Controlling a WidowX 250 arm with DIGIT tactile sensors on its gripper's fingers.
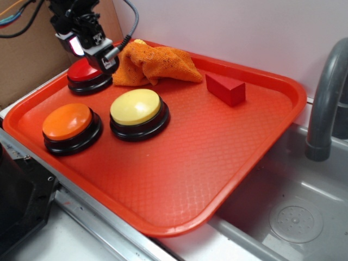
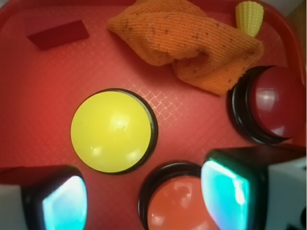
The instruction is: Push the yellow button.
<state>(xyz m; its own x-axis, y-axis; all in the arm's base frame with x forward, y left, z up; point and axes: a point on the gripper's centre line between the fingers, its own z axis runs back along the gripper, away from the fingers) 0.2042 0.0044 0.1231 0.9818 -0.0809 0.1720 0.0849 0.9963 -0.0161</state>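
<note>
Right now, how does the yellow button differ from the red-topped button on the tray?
The yellow button has a pale yellow dome; the red button has a dark red one. The yellow button sits in the open, nearer the tray middle, while the red button sits at the back edge, partly hidden under the gripper. The orange cloth lies close beside the red button, clear of the yellow one. Both are round domes on glossy black bases.

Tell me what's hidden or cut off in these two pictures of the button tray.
- Red button: in the exterior view the gripper covers its rear; the wrist view's right edge crops it.
- Orange button: the wrist view's bottom edge and a finger cover part of it.
- Small yellow object: only its tip shows behind the cloth in the exterior view; identity unclear.
- Faucet: cropped by the exterior view's right edge.
</note>
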